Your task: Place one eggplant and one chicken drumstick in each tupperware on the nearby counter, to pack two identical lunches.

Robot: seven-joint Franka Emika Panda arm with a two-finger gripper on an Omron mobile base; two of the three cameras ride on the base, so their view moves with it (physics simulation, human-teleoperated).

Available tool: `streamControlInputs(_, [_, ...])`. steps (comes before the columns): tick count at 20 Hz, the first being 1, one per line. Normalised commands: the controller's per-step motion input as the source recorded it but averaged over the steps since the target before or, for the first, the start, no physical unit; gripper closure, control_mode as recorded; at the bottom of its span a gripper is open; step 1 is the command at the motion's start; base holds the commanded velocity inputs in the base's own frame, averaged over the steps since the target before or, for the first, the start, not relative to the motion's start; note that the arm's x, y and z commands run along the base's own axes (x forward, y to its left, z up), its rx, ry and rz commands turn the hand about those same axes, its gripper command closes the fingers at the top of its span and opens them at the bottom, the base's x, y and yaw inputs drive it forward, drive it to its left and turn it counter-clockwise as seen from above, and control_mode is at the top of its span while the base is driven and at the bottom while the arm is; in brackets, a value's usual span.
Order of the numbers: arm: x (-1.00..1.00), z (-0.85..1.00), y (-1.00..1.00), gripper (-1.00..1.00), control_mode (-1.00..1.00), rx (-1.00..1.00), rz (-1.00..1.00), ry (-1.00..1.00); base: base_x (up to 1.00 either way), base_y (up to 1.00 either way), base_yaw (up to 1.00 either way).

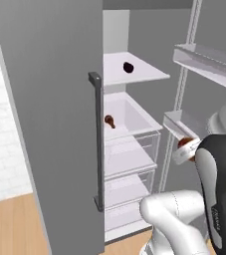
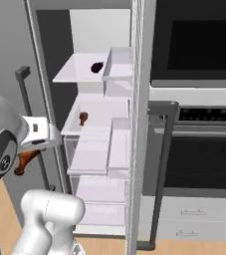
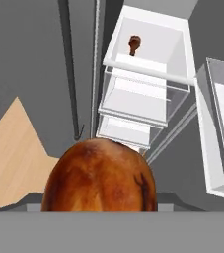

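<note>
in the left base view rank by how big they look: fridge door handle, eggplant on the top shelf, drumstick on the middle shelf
1. fridge door handle, by far the largest, a tall bar.
2 and 3. eggplant and drumstick on the shelf look about alike, both small; too close to rank.

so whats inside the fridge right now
An eggplant sits on the upper shelf and a chicken drumstick on the shelf below. The closed left door hides that side.

Glossy browned chicken drumstick (image 3: 101, 175); clear plastic fridge drawers (image 3: 143, 99); wooden floor (image 3: 12, 148).
</note>
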Motion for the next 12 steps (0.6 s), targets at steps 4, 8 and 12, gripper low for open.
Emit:
streamControlInputs(4, [0.0, 0.0, 0.0, 1.0, 1.0, 0.0, 0.0, 0.0, -1.0, -0.72, -0.06])
streamControlInputs(8, [0.0, 0.0, 0.0, 1.0, 1.0, 0.0, 0.0, 0.0, -0.29, -1.0, -0.13])
streamControlInputs(12, [0.0, 0.0, 0.0, 1.0, 1.0, 0.0, 0.0, 0.0, 0.23, -1.0, -0.08])
